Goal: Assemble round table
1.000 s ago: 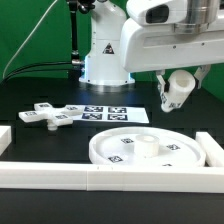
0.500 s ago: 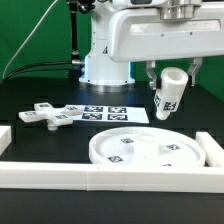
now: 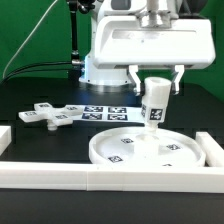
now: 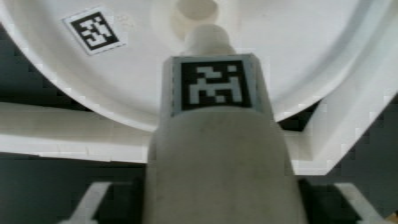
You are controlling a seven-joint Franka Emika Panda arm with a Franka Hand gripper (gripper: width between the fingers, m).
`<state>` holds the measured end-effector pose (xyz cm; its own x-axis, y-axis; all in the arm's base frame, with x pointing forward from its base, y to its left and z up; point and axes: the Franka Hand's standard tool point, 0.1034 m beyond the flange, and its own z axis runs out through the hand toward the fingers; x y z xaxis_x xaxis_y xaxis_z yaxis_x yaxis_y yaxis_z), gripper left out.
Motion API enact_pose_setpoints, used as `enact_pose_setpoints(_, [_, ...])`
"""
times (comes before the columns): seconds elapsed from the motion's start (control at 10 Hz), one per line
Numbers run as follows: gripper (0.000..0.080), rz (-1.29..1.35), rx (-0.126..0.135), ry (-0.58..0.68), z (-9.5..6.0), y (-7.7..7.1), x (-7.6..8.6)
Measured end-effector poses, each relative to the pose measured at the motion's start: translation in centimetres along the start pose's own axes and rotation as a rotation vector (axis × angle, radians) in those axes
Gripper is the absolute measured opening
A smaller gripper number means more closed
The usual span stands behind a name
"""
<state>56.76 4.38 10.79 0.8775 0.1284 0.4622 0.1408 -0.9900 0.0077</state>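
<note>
My gripper (image 3: 153, 88) is shut on the short cylinder post (image 3: 154, 104), a white cylinder with a black-and-white tag. I hold it upright above the middle of the large rimmed round disc (image 3: 118, 147), its lower end close over the disc's centre. In the wrist view the post (image 4: 217, 130) fills the middle and points at the disc (image 4: 285, 40), whose tag shows near the rim. The four-armed cross piece (image 3: 47, 116) lies on the black table at the exterior view's left, apart from the gripper.
The marker board (image 3: 110, 115) lies flat behind the disc. Long white rails run along the front (image 3: 100, 176), with shorter pieces at the right (image 3: 212, 150) and the left (image 3: 4, 135). The robot's white base (image 3: 105, 65) stands at the back.
The gripper has carried the post from the exterior view's right toward the left, turning it from tilted to upright, and now holds it over the disc's centre.
</note>
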Motion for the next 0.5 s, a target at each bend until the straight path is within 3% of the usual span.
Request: enact_pose_setpoints(0.5, [0.0409, 0.000, 0.001, -0.018, 0.37, 0.13, -0.54])
